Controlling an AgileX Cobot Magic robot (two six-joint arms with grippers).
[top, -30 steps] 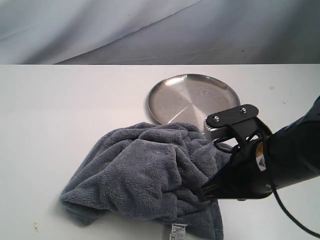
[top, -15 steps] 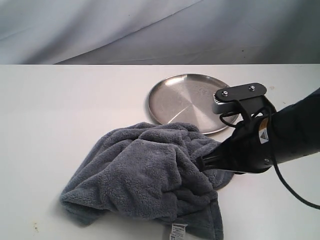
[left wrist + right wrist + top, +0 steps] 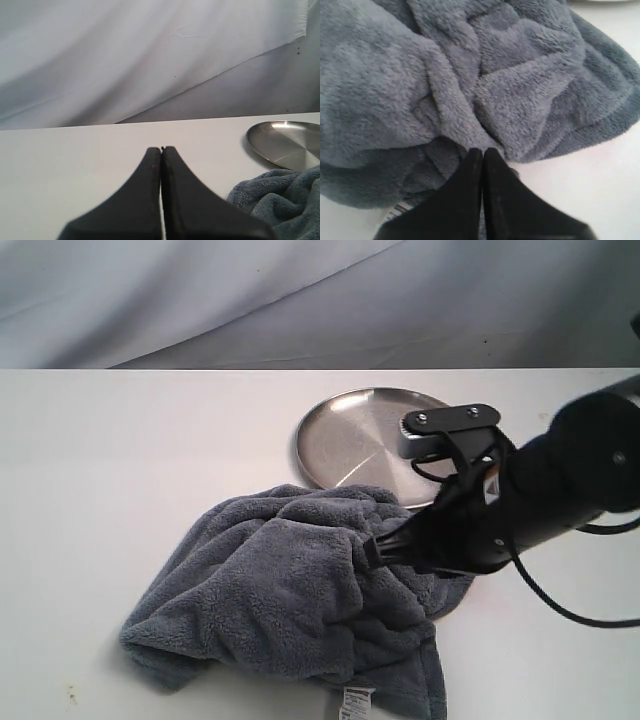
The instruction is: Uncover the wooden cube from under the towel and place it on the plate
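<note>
The towel (image 3: 290,590) is a fluffy blue-grey fleece, heaped in loose, rumpled folds just on the near side of the plate (image 3: 355,435) and spreading mostly to the plate's left. Its far edge comes right up to the plate's near rim; whether it overlaps I can't tell. A small white label (image 3: 356,702) pokes out at the hem farthest from the plate. The plate is round, shallow brushed steel with a low rim, lying flat.
</note>
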